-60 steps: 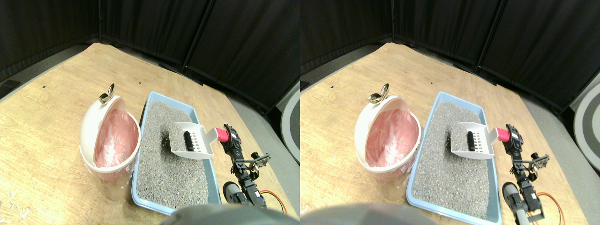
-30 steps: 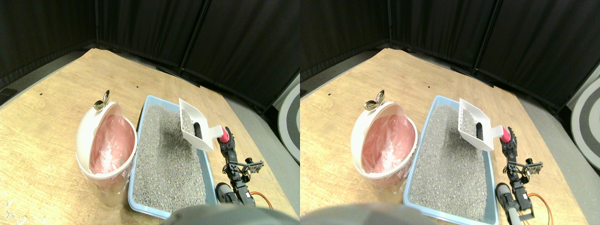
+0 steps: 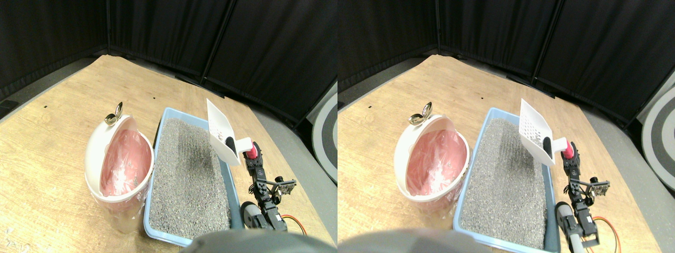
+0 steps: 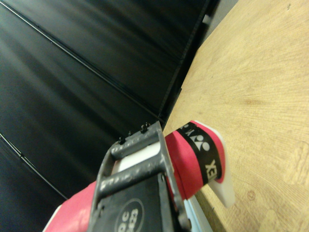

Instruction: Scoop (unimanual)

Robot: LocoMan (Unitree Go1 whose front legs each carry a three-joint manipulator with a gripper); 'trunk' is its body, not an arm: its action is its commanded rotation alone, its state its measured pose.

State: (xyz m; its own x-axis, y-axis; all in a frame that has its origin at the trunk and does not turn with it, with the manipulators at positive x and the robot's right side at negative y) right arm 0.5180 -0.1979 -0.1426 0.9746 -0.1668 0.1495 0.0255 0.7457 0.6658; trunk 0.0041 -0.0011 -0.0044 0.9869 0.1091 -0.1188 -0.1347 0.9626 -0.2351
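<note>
My right pincer has the scoop by its red-wrapped handle, though I can't tell how tightly the jaws are closed. The scoop is tipped steeply up over the right rim of the blue tray, its long axis running from the handle toward 11 o'clock, with a dark lump low in the bowl. The lined bin is at 9 o'clock, across the litter; I'd judge that's my swing.
</note>
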